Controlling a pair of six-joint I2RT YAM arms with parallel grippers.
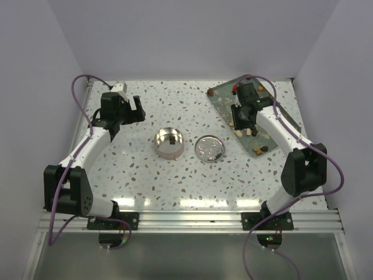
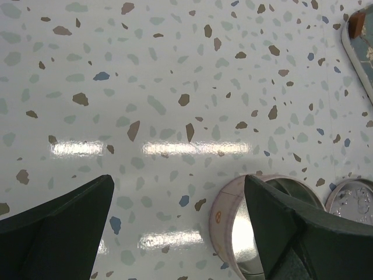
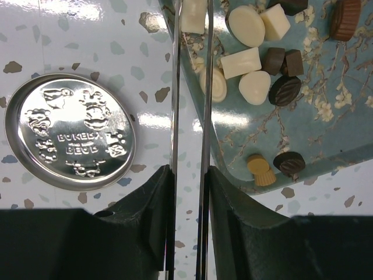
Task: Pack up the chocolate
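The chocolate (image 3: pixel 256 64) lies as several small cream and dark brown pieces on a teal flowered tray (image 3: pixel 315 134) at the table's right. My right gripper (image 3: pixel 191 7) hovers over the tray's left edge (image 1: pixel 246 127). Its two thin metal blades stand close either side of one cream piece (image 3: pixel 192 17) and touch it. The round metal tin (image 1: pixel 169 143) stands open mid-table with one dark piece (image 1: pixel 173 140) inside. My left gripper (image 1: pixel 131 108) hangs open and empty above bare tabletop at the back left (image 2: pixel 179 181). The tin's wall (image 2: pixel 224 216) shows by its right finger.
The tin's embossed lid (image 3: pixel 73 131) lies flat between tin and tray (image 1: pixel 208 147). A tan piece (image 3: pixel 260 169) and a dark one (image 3: pixel 289 162) sit near the tray's near corner. White walls enclose the table on three sides.
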